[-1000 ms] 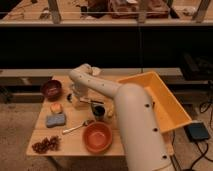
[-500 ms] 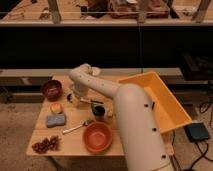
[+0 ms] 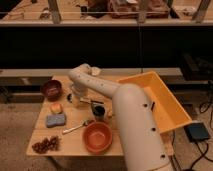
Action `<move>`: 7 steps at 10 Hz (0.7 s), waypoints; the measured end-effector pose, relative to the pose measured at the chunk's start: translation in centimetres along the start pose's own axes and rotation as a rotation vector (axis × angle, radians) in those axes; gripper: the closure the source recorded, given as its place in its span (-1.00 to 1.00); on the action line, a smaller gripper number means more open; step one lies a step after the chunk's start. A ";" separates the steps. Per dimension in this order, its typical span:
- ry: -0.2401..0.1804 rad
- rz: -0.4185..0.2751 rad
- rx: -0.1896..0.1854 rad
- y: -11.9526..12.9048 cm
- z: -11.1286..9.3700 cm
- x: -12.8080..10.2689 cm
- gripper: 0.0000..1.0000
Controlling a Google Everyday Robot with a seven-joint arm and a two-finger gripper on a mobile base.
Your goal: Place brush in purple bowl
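Observation:
The purple bowl point(image 3: 51, 89) sits at the table's back left. The brush point(image 3: 93, 102) shows as a thin dark handle lying on the table just right of my gripper; its bristle end is hidden by the gripper. My gripper point(image 3: 77, 98) points down at the table, right of the purple bowl and at the brush's left end. I cannot tell whether it touches the brush.
A black cup point(image 3: 99, 111) stands right next to the brush. A metal spoon point(image 3: 76, 126), an orange bowl point(image 3: 97, 137), a blue sponge point(image 3: 56, 120), a small orange item point(image 3: 56, 107) and grapes point(image 3: 45, 145) lie in front. A large yellow bin point(image 3: 162, 100) fills the right side.

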 end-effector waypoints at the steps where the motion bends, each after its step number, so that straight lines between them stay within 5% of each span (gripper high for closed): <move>1: -0.002 0.002 0.000 0.0 0.0 0.0 0.28; 5: -0.005 0.002 0.001 -0.1 0.1 -0.1 0.99; 7: -0.018 0.044 -0.008 0.3 0.0 -0.1 1.00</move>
